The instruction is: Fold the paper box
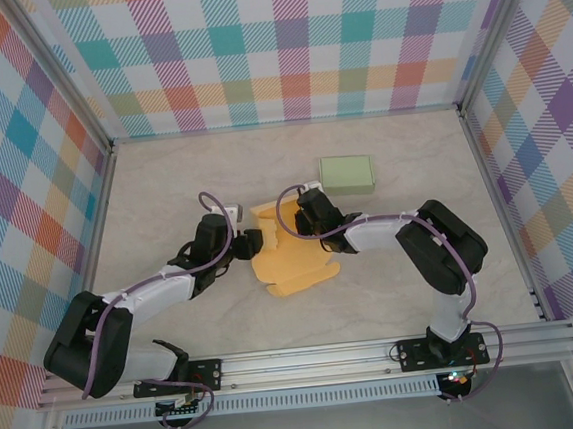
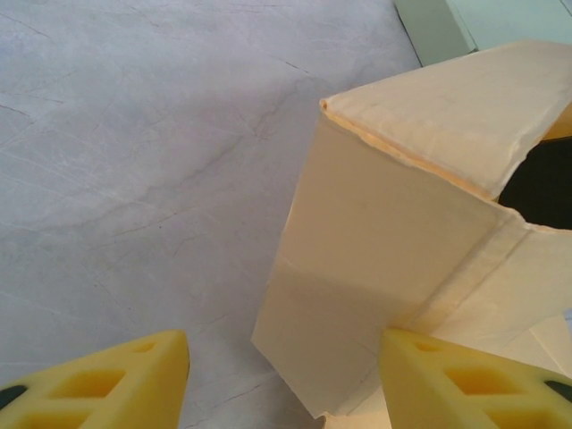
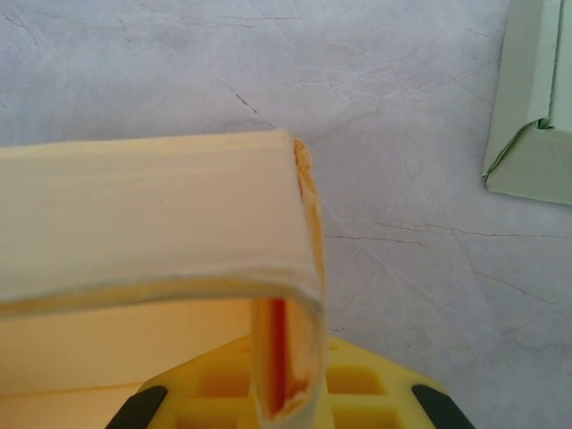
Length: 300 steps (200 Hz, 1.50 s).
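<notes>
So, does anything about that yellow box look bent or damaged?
A little. The yellow box is half-folded, flaps sprawled flat on the table, and the wall pinched in the right fingers bows over with a rumpled, frayed edge. The green box behind looks neat.

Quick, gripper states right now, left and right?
Left gripper: open; a corner of the paper box sits between the jaws, unclamped.
Right gripper: shut on the paper box's wall.
</notes>
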### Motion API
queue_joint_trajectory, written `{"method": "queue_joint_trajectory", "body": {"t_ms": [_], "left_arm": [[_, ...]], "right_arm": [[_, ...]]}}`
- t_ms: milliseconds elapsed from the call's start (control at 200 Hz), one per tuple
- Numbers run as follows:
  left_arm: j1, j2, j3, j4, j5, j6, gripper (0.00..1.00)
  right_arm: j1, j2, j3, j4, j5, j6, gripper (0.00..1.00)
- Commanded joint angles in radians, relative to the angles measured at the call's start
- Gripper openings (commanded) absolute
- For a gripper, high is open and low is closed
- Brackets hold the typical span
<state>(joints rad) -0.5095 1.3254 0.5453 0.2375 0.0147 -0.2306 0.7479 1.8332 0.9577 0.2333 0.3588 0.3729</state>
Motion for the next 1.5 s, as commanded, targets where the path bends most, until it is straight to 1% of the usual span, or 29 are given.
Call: {"method": "queue_joint_trajectory", "body": {"t_ms": [0, 85, 200, 375, 440, 565, 735, 900, 1010, 1120, 1325, 1495], "left_arm": [[-0.018, -0.033, -0.019, -0.006, 0.029, 0.021, 0.59], [-0.018, -0.044, -0.027, -0.023, 0.016, 0.023, 0.57], [-0.018, -0.057, -0.033, -0.053, -0.015, 0.025, 0.48], [-0.018, -0.053, -0.044, -0.064, -0.052, 0.028, 0.46], [-0.018, -0.047, -0.044, -0.054, -0.058, 0.033, 0.46], [-0.018, -0.021, -0.021, -0.029, -0.047, 0.049, 0.52], [-0.018, 0.024, 0.015, 0.009, -0.012, 0.058, 0.57], [-0.021, 0.074, 0.034, 0.049, -0.061, 0.037, 0.58], [-0.025, 0.098, 0.05, 0.059, -0.141, 0.024, 0.55], [-0.03, 0.123, 0.059, 0.059, -0.237, 0.013, 0.48], [-0.053, 0.183, 0.067, 0.115, -0.427, -0.015, 0.29], [-0.102, 0.243, 0.08, 0.157, -0.62, -0.035, 0.14]], "right_arm": [[0.015, 0.029, 0.006, -0.034, -0.005, -0.014, 0.0], [0.015, 0.031, 0.007, -0.036, -0.003, -0.014, 0.0], [0.014, 0.035, 0.009, -0.038, 0.002, -0.015, 0.0], [0.014, 0.035, 0.012, -0.036, 0.002, -0.016, 0.0], [0.014, 0.035, 0.012, -0.035, -0.003, -0.017, 0.0], [0.014, 0.035, 0.01, -0.035, -0.007, -0.018, 0.0], [0.016, 0.032, 0.009, -0.035, -0.009, -0.019, 0.0], [0.02, 0.035, 0.01, -0.034, -0.014, -0.017, 0.0], [0.025, 0.041, 0.015, -0.038, -0.014, -0.017, 0.0], [0.031, 0.043, 0.018, -0.04, -0.015, -0.014, 0.0], [0.05, 0.057, 0.032, -0.053, -0.005, 0.028, 0.0], [0.077, 0.091, 0.081, -0.107, 0.019, 0.08, 0.0]]}}
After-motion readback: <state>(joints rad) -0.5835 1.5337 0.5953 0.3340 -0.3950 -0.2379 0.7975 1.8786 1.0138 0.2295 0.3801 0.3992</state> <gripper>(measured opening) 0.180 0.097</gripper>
